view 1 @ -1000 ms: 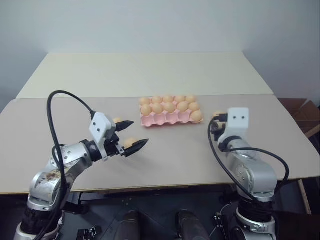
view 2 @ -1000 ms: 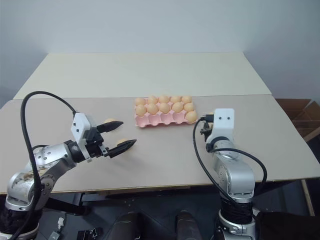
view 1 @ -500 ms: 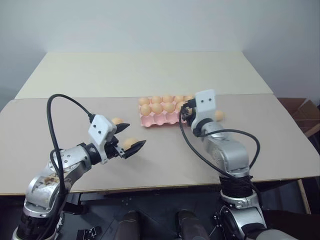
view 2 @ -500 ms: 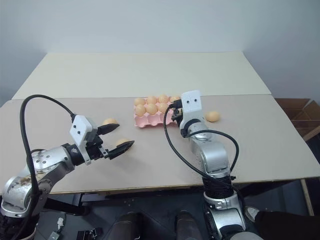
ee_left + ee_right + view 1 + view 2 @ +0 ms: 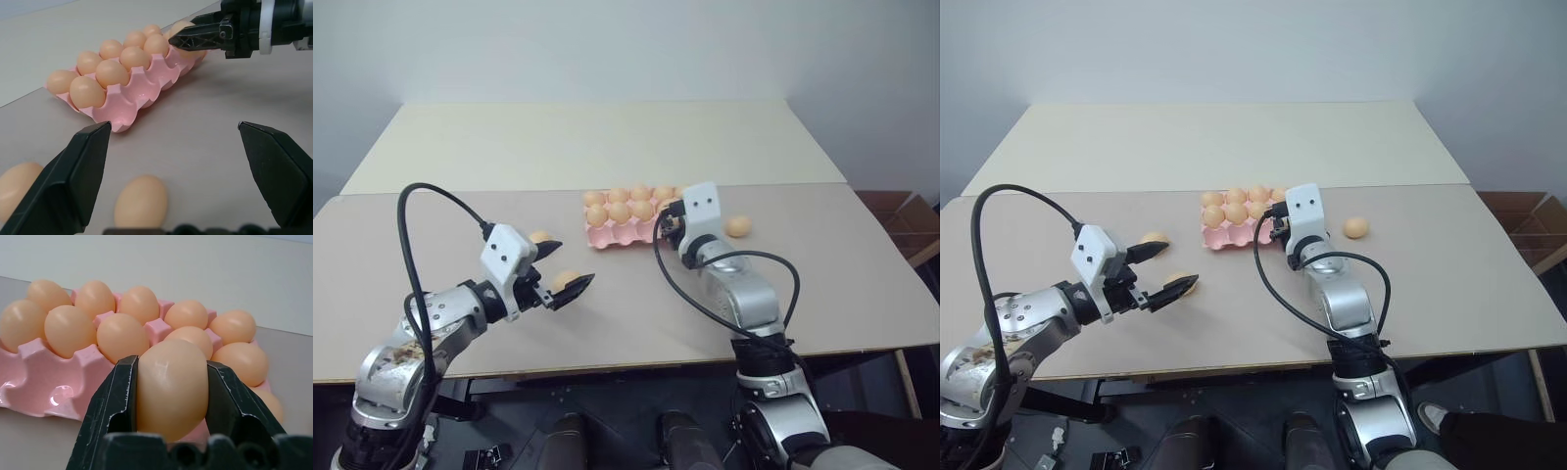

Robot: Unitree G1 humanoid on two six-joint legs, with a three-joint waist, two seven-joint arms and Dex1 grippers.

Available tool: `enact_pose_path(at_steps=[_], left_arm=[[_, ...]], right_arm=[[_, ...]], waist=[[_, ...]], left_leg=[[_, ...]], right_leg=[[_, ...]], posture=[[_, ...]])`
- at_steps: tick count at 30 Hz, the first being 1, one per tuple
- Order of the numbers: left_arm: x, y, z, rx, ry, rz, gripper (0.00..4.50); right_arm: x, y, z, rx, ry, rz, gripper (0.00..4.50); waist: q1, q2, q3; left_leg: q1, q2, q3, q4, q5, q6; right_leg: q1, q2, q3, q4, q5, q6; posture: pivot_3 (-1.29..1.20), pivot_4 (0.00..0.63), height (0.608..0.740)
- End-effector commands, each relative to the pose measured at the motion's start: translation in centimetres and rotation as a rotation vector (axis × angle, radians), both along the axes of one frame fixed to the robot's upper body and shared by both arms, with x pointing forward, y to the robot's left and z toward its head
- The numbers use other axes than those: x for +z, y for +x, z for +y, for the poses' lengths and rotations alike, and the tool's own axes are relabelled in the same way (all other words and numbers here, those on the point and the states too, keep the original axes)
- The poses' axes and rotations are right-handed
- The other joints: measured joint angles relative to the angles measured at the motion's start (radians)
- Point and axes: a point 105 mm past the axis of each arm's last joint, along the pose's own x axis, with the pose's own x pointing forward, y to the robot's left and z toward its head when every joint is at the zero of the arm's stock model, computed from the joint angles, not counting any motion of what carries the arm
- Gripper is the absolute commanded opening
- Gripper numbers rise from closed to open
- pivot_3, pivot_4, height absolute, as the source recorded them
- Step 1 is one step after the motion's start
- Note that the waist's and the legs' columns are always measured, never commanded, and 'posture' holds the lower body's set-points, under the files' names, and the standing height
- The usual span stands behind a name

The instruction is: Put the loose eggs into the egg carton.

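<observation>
A wide beige table point(image 5: 636, 304) carries the whole scene, its near leaf meeting a second, paler leaf along a seam behind the carton.

The egg carton point(image 5: 628, 217), a flat pink tray with scalloped edges, lies near the middle of the table just before that seam. Its 2 far rows hold eggs, while the near-row cups on its left side stand empty, as the left wrist view shows point(image 5: 128, 78).

The right gripper point(image 5: 172, 396) reaches level toward the carton's right end, its 2 black fingers clamped on 1 egg point(image 5: 171, 387), held upright and raised at the tray's near edge; from the head it appears at the carton's right end point(image 5: 668, 217).

The left gripper point(image 5: 564, 268) hangs over the table well to the left of the carton, its fingers spread wide apart and holding nothing.

3 loose eggs lie on the table. 1 egg point(image 5: 566, 280) sits between the left gripper's open fingers, seen also from the wrist point(image 5: 141, 201). Another egg point(image 5: 540, 237) rests just beyond the gripper's far finger. The 3rd egg point(image 5: 737, 226) lies alone to the right of the carton, past the right arm.
</observation>
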Motion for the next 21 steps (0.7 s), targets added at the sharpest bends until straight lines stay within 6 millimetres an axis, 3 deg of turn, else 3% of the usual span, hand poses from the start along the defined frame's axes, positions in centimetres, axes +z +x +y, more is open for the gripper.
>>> enact_pose_path(at_steps=[1, 7, 10, 13, 15, 21], left_arm=[[1.0, -0.5, -0.2, -0.013, -0.001, -0.042, 4.50], [1.2, -0.4, -0.2, -0.008, -0.005, -0.048, 4.50], [1.2, -0.4, -0.2, -0.007, -0.007, -0.049, 4.50], [1.4, -0.5, -0.3, -0.008, -0.009, -0.055, 4.50], [1.6, -0.5, -0.3, -0.010, -0.011, -0.062, 4.50], [2.0, -0.8, -1.2, -0.063, 0.007, -0.077, 4.50]], right_arm=[[1.0, 0.5, 0.1, 0.002, -0.003, -0.057, 2.41], [1.6, 0.5, -0.1, 0.013, 0.024, -0.062, 4.45], [2.2, 0.0, 0.0, 0.028, 0.009, -0.096, 4.48], [4.1, -1.0, -0.7, 0.013, 0.022, -0.171, 4.48], [5.3, -2.1, -2.0, -0.006, 0.042, -0.201, 4.48], [5.6, -3.9, -6.0, -0.096, 0.074, -0.192, 4.48]], waist=[[0.000, 0.000, 0.000], [0.000, 0.000, 0.000], [0.000, 0.000, 0.000], [0.000, 0.000, 0.000], [0.004, 0.000, 0.000], [0.013, 0.000, 0.000]], left_leg=[[0.000, 0.000, 0.000, 0.000, 0.000, 0.000], [0.000, 0.000, 0.000, -0.001, 0.000, 0.000], [0.000, 0.000, 0.000, -0.001, 0.000, 0.000], [0.000, 0.000, 0.000, -0.001, 0.000, 0.000], [0.000, 0.000, 0.000, -0.002, 0.000, 0.000], [0.000, 0.000, 0.000, -0.002, 0.000, 0.000]], right_leg=[[0.000, 0.000, 0.000, 0.000, 0.000, 0.000], [0.000, 0.000, 0.000, 0.000, 0.000, 0.000], [0.000, 0.000, 0.000, 0.000, 0.000, 0.000], [0.000, 0.000, 0.000, 0.000, 0.000, 0.000], [-0.001, 0.000, 0.000, 0.000, 0.000, 0.000], [0.000, -0.001, 0.000, -0.001, 0.000, 0.000]], posture=[[0.00, 0.150, 0.740], [0.00, 0.150, 0.740], [0.00, 0.150, 0.740], [0.00, 0.150, 0.740], [0.00, 0.150, 0.740], [0.00, 0.150, 0.740]])
